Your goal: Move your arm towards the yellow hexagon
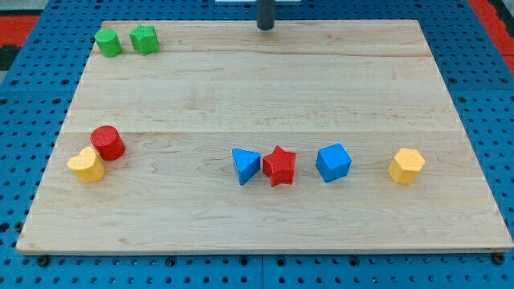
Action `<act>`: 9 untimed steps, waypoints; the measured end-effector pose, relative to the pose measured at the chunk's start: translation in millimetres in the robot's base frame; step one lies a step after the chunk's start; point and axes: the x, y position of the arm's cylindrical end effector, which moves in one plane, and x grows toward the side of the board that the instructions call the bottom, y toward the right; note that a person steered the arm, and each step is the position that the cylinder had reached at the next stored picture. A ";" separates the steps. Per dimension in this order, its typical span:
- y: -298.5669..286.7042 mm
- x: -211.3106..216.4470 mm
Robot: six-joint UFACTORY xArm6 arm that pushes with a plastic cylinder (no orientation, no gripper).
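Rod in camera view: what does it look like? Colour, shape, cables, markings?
Only the lower stub of the rod shows at the view's top edge: a straight, dark grey-black cylinder with a plain round end, my tip. No cables, labels or markings are visible on it. The rest of the arm is cut off above the frame.

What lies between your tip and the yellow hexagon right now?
Nothing: in the camera view, bare wood runs from my tip at the view's top down to the yellow hexagon. The blue cube sits left of that line.

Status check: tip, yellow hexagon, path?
My tip at board's top edge, touching nothing. Yellow hexagon far right of lower row, untouched. Nothing between them; blue cube left of it.
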 end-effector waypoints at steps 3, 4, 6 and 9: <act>-67.3 136.6; -107.4 147.8; 11.2 170.3; 33.4 170.3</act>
